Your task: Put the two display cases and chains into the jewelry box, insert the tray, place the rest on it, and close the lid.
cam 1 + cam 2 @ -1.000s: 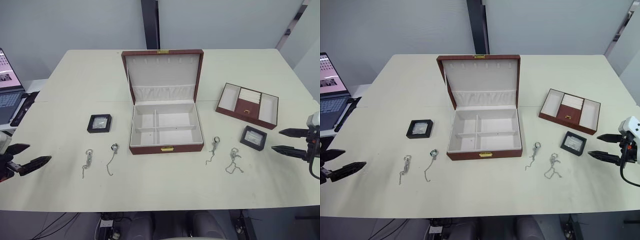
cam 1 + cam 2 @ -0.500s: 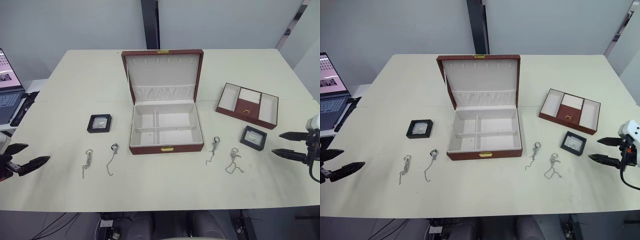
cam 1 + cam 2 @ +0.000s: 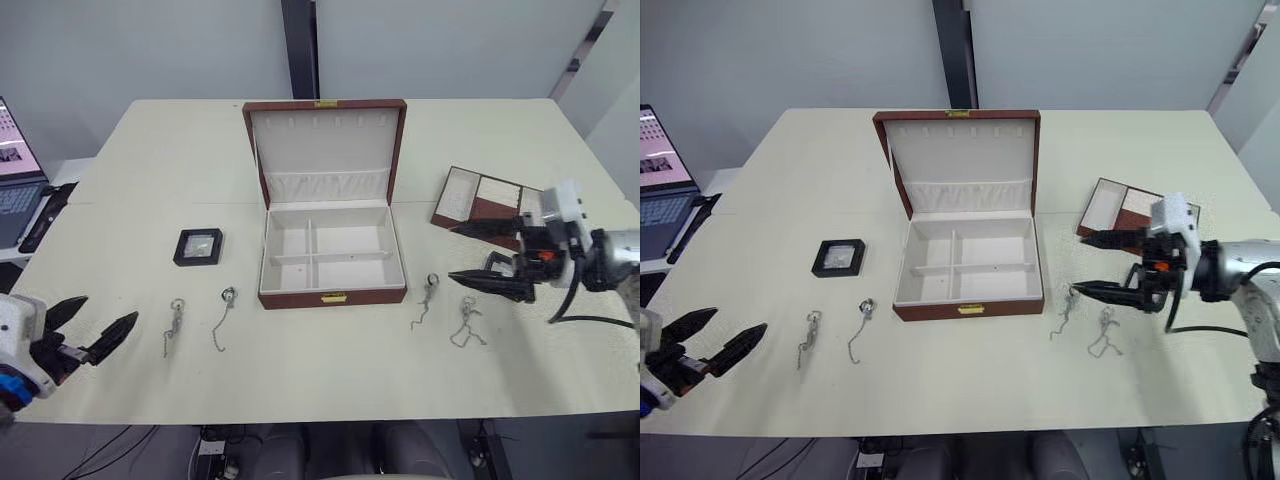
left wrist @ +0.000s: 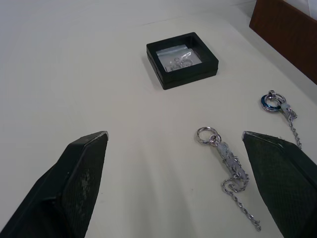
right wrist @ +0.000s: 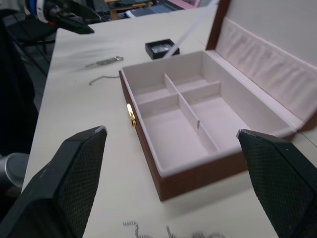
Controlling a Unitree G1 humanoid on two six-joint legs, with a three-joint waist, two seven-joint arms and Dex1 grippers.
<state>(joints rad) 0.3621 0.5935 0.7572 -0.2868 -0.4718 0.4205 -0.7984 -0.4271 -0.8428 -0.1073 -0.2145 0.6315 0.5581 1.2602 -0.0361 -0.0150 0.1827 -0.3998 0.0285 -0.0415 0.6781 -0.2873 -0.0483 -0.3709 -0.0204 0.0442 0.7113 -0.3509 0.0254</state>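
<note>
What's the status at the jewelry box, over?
Both grippers open, left gripper and right gripper empty. Jewelry box open, compartments empty. Chains, cases on table.

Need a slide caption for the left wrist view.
Open left gripper over the table, facing a display case and two chains.

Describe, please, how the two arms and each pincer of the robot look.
Each pincer has two black, pointed, wedge-shaped fingers with a fine cross-hatched texture on the pads. The right pincer sits on a white block, with a small orange-red detail, a silver-grey forearm and a black cable looping beneath. The left pincer also sits on a white housing, with blue and red accents.
</note>
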